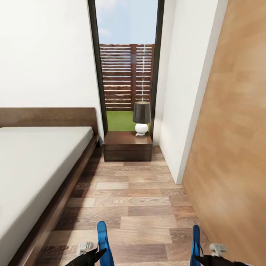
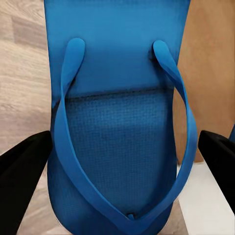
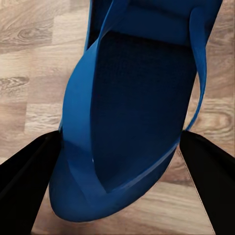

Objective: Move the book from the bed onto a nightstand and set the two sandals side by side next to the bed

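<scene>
Left claw clamping one sandal, right claw another sandal, bed left, nightstand ahead.

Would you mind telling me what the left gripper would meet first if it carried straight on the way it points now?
Probably the wood floor. The left gripper holds a blue sandal between its fingers, so that sandal's far end would likely touch down first; depth is unclear.

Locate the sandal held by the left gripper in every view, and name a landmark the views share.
Head view: left sandal at bottom edge, left of centre, upright.
Left wrist view: left sandal between the black fingers.
Right wrist view: I cannot place it there.
Shared landmark: wood-plank floor.
</scene>
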### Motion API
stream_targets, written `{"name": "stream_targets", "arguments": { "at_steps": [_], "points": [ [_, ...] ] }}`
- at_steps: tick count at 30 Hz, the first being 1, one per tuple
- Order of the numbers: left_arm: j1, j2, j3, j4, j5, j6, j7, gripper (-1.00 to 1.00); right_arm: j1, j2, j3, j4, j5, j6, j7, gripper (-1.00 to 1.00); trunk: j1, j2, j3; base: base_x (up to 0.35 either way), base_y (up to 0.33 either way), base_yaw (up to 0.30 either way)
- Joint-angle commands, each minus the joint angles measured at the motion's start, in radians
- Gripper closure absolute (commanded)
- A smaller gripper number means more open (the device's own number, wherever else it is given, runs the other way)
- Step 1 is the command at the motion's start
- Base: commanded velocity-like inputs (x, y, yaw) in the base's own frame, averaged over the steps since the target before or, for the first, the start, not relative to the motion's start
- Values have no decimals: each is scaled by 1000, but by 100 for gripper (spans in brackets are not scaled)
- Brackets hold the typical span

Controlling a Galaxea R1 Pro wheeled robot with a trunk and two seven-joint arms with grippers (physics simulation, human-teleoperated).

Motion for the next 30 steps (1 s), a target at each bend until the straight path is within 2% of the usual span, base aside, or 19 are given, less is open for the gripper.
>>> {"name": "stream_targets", "arguments": {
  "at_steps": [1,12,30],
  "points": [
    [-1,0,-1,1,5,-4,-3,100,-1,0,-5,0,-5,5,4,100,0,0,-1,327,0,0],
    [-1,0,-1,1,5,-4,-3,100,-1,0,-6,0,-5,5,5,100,0,0,-1,326,-40,0],
    [-1,0,-1,1,5,-4,-3,100,-1,0,-5,0,-5,5,4,100,0,0,-1,307,-131,0]
  ]
}}
